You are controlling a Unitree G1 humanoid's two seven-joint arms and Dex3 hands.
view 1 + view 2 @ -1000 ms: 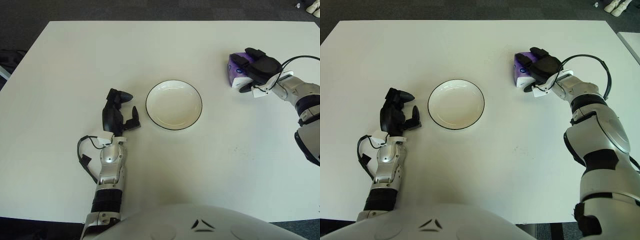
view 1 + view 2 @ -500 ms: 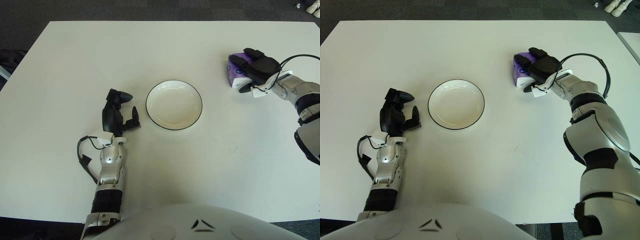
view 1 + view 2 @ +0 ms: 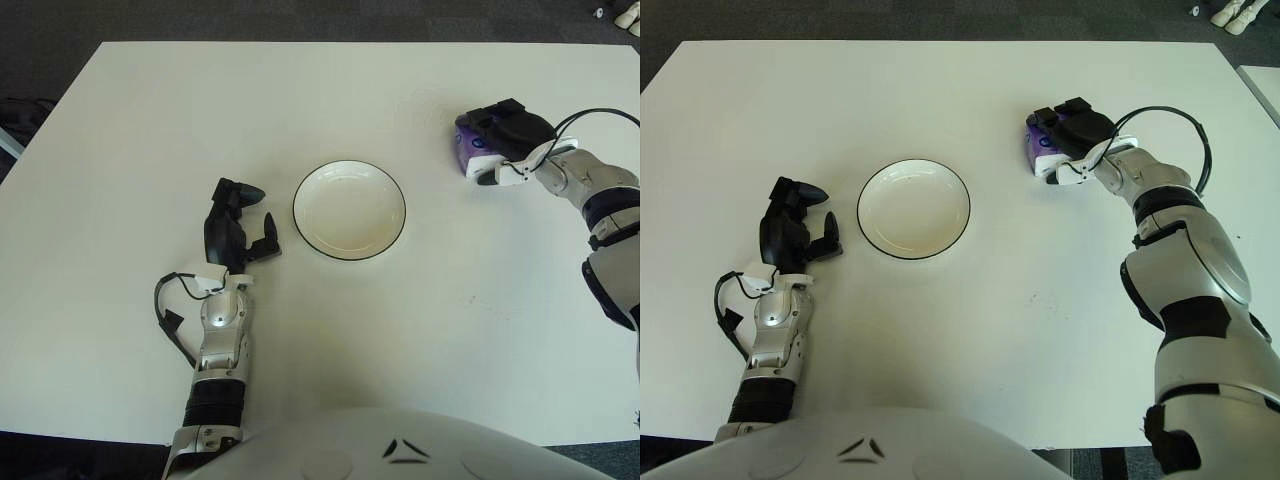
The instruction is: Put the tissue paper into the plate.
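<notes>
A purple and white tissue pack (image 3: 470, 152) lies on the white table (image 3: 320, 330) at the right, well to the right of the plate. My right hand (image 3: 508, 133) sits over the pack with its black fingers curled down around it. The white plate with a dark rim (image 3: 349, 210) stands in the middle of the table with nothing in it. My left hand (image 3: 234, 226) shows just left of the plate, fingers loosely spread and holding nothing.
Dark carpet surrounds the table on the far side. A black cable (image 3: 1170, 115) loops over my right wrist. Pale shoes (image 3: 1232, 14) show at the far right corner.
My right hand has closed its fingers down over the tissue pack and shifted slightly. The left hand and the plate have not moved.
</notes>
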